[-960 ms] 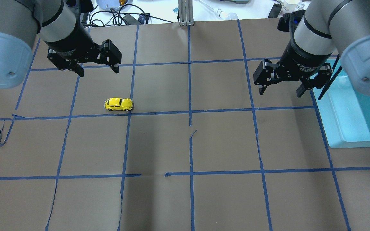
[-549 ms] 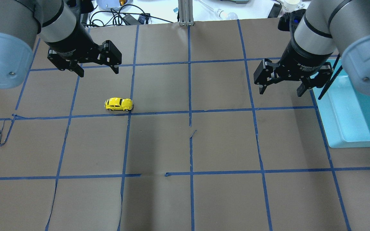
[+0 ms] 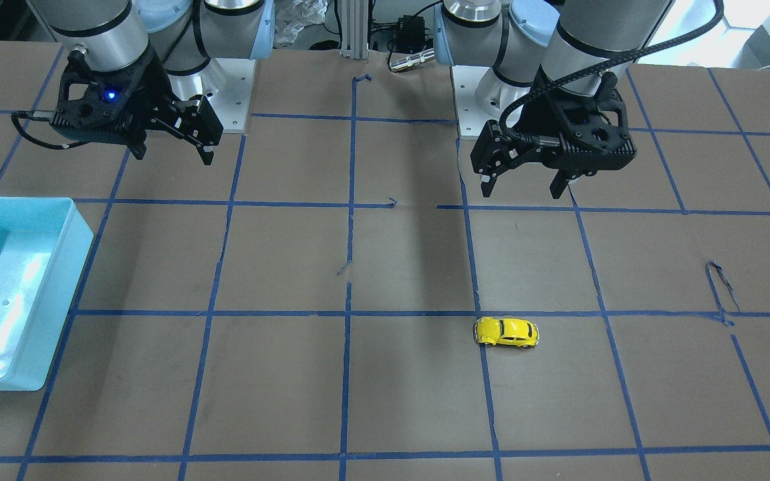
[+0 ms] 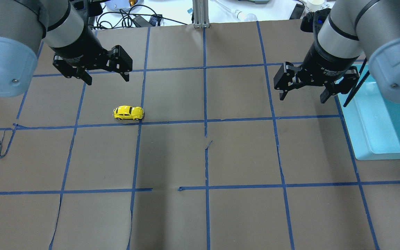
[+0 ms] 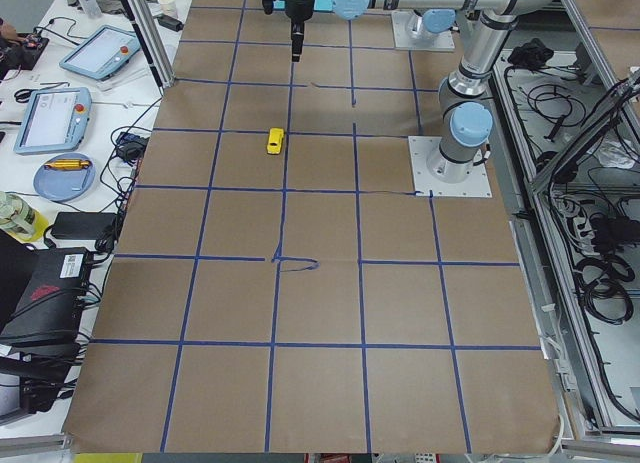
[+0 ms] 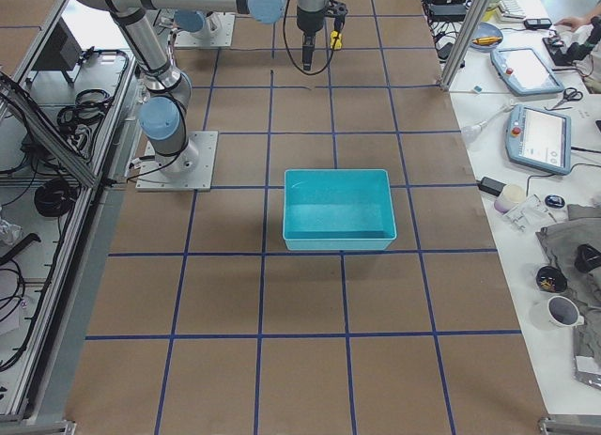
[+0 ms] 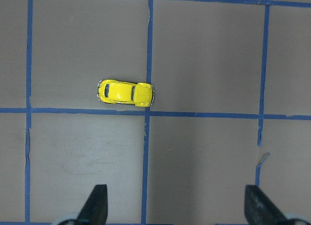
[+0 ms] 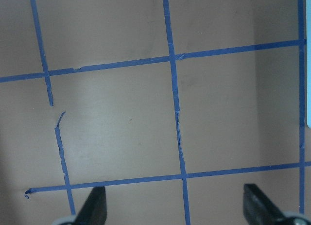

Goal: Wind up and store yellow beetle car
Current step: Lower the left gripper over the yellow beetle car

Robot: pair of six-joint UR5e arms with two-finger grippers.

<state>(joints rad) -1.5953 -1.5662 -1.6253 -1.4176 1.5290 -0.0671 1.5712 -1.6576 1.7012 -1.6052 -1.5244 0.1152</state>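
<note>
- Front-facing view: the yellow beetle car (image 3: 506, 332) stands on its wheels on the brown desk (image 3: 385, 401), lower right of centre, just under a blue tape line. The left pincer (image 3: 522, 190) hangs higher in the frame, well apart from the car, spread wide and holding nothing. The right pincer (image 3: 172, 155), upper left, is equally wide and empty.
- Overhead view: the car sits left of centre, lying lengthways across the frame. Expect it to be light, hard and glossy, so slippery, and ready to roll. You would likely do best closing across its two flanks at the doors, not on the rounded roof.
- Left side view: the car is a tiny yellow spot, upper middle.
- Right side view: a teal bin (image 6: 338, 241) sits at centre.
- Left wrist view: the car is upper left of centre, with the fingertips far apart at the bottom edge.
- Right wrist view: no car, and the fingertips are wide apart.
- Count: one car, one bin, two pincers.
</note>
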